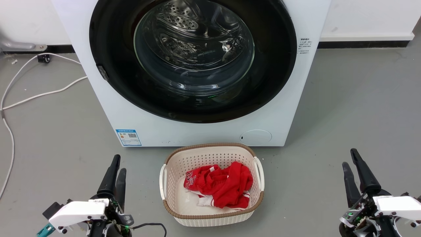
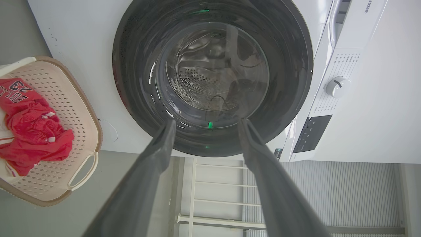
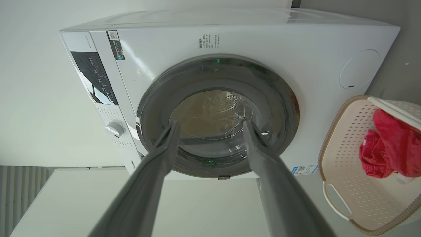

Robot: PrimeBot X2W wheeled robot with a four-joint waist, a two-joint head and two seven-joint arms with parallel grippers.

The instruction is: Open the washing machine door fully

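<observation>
Left hand and right hand nearest, fingers spread, both empty, between them a cream basket on the grey floor holding a red shirt, beyond it the round black washing machine door, shut flush against the white washer.

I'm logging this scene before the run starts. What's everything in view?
washing machine: one, white, on the floor ahead
door: one, black with glass centre, shut on its front
flap: one, white, front's lower right
label: one, blue, front's lower left
dial: one, white, control panel
basket: one, cream, floor before the machine
garment: one, red, in the basket
cable: one or more, white, floor at left
left gripper: one, dark, open, lower left
right gripper: one, dark, open, lower right
</observation>
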